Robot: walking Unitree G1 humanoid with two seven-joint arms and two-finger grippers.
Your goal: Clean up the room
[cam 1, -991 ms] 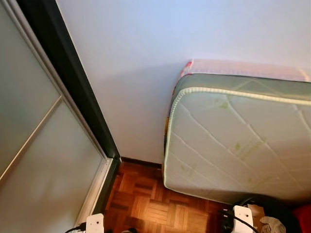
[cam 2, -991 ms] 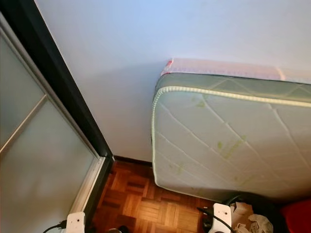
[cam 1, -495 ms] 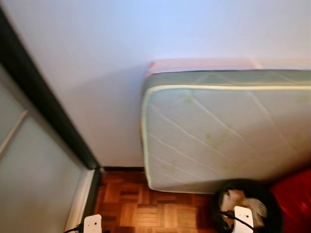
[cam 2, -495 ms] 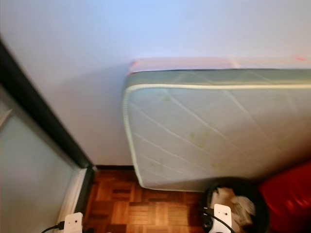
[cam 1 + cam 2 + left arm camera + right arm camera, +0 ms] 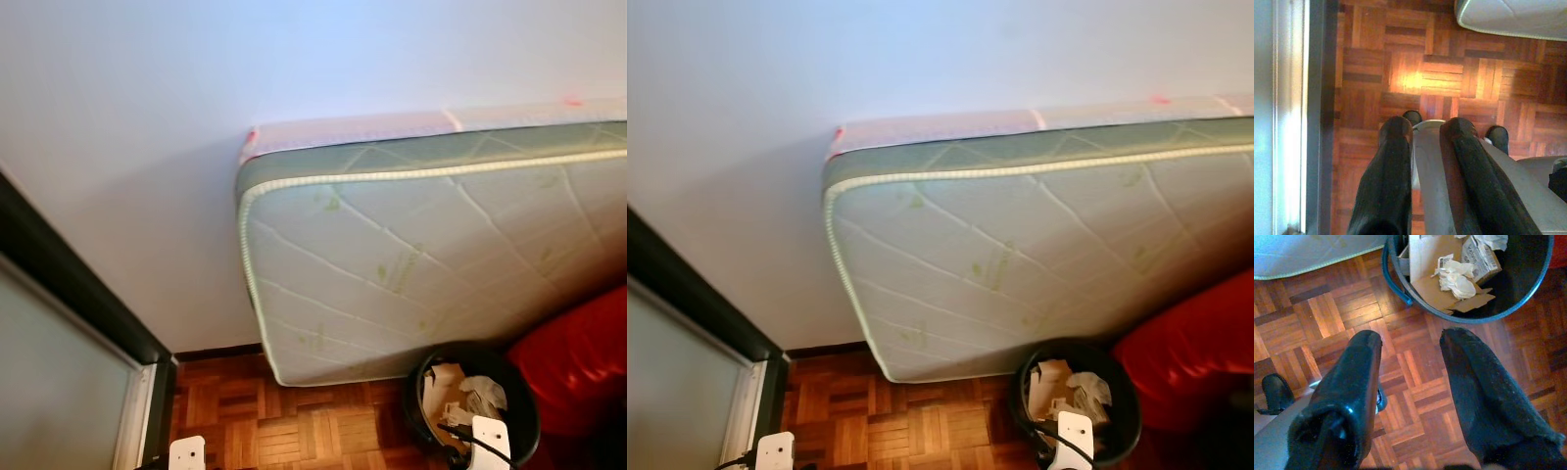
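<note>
Head views: white quilted mattress (image 5: 431,264) leaning on the wall, round black bin of paper and card scraps (image 5: 475,401) at its 6 o'clock, left wrist view: left gripper (image 5: 1425,129) spread a little over brown wood floor (image 5: 1376,73), right wrist view: right gripper (image 5: 1410,340) spread wide, bin at 12 o'clock.

Both arms hang low, and the head views show just the white wrist units: the left wrist (image 5: 186,453) and the right wrist (image 5: 490,439), each with a black cable attached. The left tool (image 5: 1425,132) points down with its two black fingers (image 5: 1386,181) parted by a narrow gap and nothing between them. The right tool (image 5: 1410,340) also points down, its fingers (image 5: 1476,387) spread wide and empty.
</note>
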